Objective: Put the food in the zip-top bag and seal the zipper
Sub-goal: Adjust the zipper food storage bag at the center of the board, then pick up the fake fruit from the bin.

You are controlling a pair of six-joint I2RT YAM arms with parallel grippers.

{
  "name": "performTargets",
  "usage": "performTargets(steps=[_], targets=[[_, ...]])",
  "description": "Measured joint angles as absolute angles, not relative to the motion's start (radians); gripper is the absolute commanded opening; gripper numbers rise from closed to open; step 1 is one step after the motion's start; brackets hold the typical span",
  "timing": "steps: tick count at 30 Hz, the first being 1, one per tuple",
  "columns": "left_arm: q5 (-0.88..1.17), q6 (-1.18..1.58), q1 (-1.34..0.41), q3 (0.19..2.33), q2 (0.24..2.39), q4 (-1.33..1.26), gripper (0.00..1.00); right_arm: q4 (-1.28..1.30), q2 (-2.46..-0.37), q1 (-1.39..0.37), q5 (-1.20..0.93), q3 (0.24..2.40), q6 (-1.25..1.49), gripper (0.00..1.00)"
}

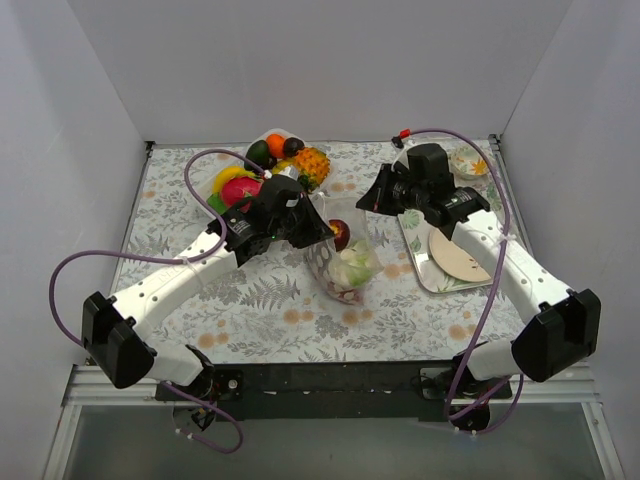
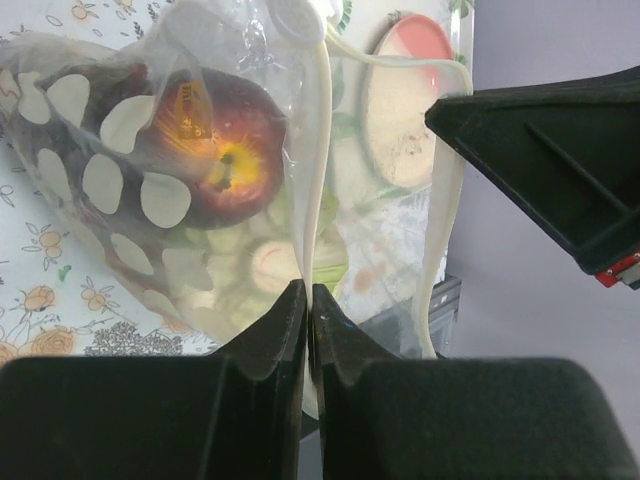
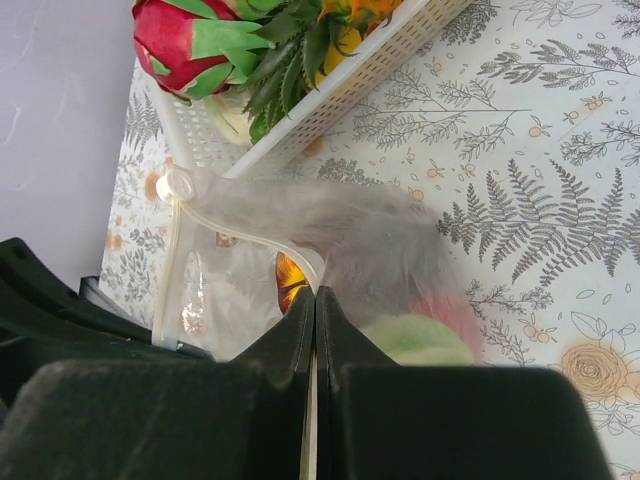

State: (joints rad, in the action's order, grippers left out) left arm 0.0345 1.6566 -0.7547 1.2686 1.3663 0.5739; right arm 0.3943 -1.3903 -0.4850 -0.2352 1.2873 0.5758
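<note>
The clear zip-top bag (image 1: 345,268) hangs between my two grippers over the table's middle. Inside it are a red round fruit (image 1: 340,235), a pale green-white leafy vegetable (image 1: 353,265) and something dark purple at the bottom. My left gripper (image 1: 312,228) is shut on the zipper strip (image 2: 318,170) at the bag's mouth. The red fruit (image 2: 225,145) shows through the plastic in the left wrist view. My right gripper (image 1: 372,197) is shut on the zipper (image 3: 240,235) at the opposite side of the mouth. The vegetable (image 3: 420,338) shows blurred in the bag in the right wrist view.
A white basket (image 1: 290,135) with more toy fruit, including a pineapple (image 1: 312,163) and a dragon fruit (image 3: 185,35), stands at the back left. A metal tray (image 1: 412,262) with a round plate (image 1: 458,255) lies on the right. A small bowl (image 1: 468,165) sits at the back right.
</note>
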Motion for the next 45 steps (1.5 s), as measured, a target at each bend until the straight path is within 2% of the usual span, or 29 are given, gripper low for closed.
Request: performTargets(steps=[2, 4, 5, 14, 15, 22, 30, 34, 45], targets=[[0.033, 1.642, -0.755, 1.266, 1.368, 0.559, 0.25, 0.4, -1.378, -0.486, -0.234, 1.287, 0.572, 0.01], [0.028, 1.623, -0.755, 1.266, 1.369, 0.535, 0.31, 0.407, -1.366, -0.485, -0.23, 1.286, 0.568, 0.01], [0.02, 1.612, -0.755, 1.266, 1.369, 0.523, 0.38, 0.411, -1.358, -0.483, -0.231, 1.283, 0.566, 0.01], [-0.106, 1.481, -0.733, 1.362, 1.392, 0.514, 0.55, 0.409, -1.28, -0.368, -0.307, 1.19, 0.556, 0.01], [-0.118, 1.467, -0.721, 1.379, 1.393, 0.516, 0.61, 0.409, -1.279, -0.355, -0.315, 1.185, 0.556, 0.01], [-0.179, 1.372, -0.591, 1.52, 1.421, 0.539, 0.72, 0.407, -1.278, -0.311, -0.368, 1.179, 0.55, 0.01], [-0.293, 1.19, -0.402, 1.693, 1.602, 0.561, 0.78, 0.391, -1.274, -0.301, -0.418, 1.164, 0.55, 0.01], [-0.347, 1.023, -0.356, 1.702, 1.71, 0.481, 0.8, 0.391, -1.264, -0.301, -0.43, 1.161, 0.55, 0.01], [-0.171, 0.754, -0.228, 1.793, 1.993, 0.311, 0.82, 0.39, -1.244, -0.301, -0.453, 1.147, 0.55, 0.01]])
